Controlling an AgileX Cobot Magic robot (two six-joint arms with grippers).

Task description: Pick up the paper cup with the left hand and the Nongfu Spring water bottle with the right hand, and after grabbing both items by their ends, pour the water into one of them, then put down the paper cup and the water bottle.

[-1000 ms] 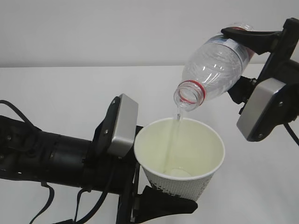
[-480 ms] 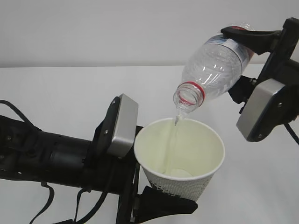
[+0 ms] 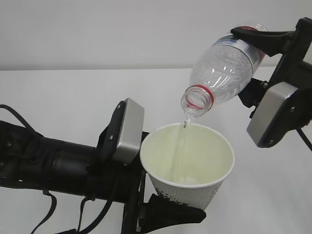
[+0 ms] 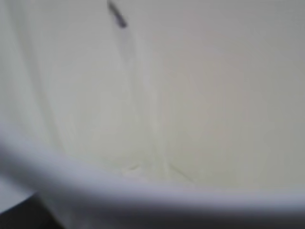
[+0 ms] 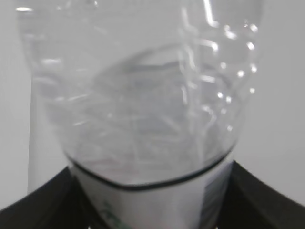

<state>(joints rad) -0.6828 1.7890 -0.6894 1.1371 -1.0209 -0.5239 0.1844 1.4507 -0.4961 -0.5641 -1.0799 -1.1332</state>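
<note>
Right hand (image 3: 253,63) is clamping the tilted bottle (image 3: 225,73) above the cup (image 3: 187,165), which left hand (image 3: 161,207) is gripping low; water (image 3: 183,134) is falling thinly, so mouth wants keeping centred over rim

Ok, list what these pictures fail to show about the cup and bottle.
- Paper cup logo: exterior view shows only its inside and a strip of the outer wall.
- Cup's water level: left wrist view too blurred.
- Nongfu Spring water bottle label: mostly behind the right hand; cut off in right wrist view.
</note>
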